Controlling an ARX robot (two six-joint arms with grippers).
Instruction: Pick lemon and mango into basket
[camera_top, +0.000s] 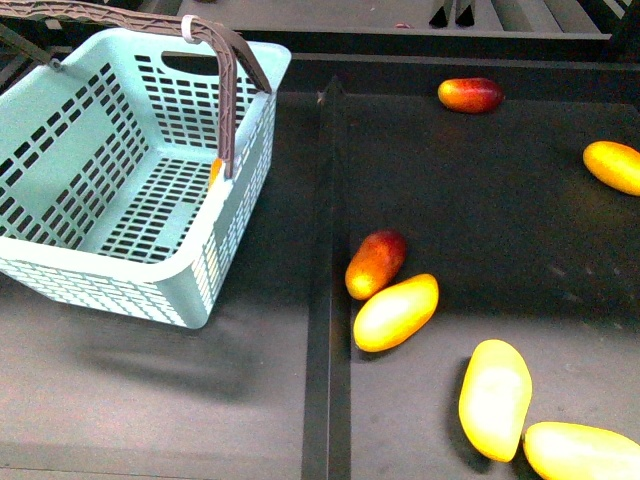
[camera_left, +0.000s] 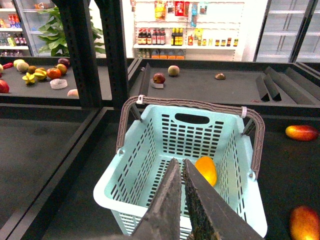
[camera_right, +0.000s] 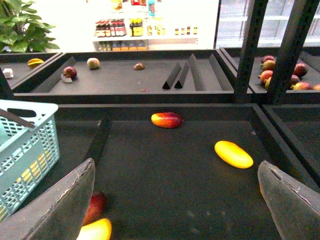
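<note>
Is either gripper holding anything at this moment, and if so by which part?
Nothing is held. The left gripper is shut and empty short of the basket; the right gripper is open and empty.

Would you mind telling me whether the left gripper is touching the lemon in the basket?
Apart. In the left wrist view, the shut left gripper hangs short of the basket, while the lemon lies on its floor beyond the fingertips.

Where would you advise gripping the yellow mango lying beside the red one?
Probably from above, across the narrow middle of the yellow mango. It lies flat, long axis slanted, its upper-left side close to the red mango, so keep the right tool off the red one.
</note>
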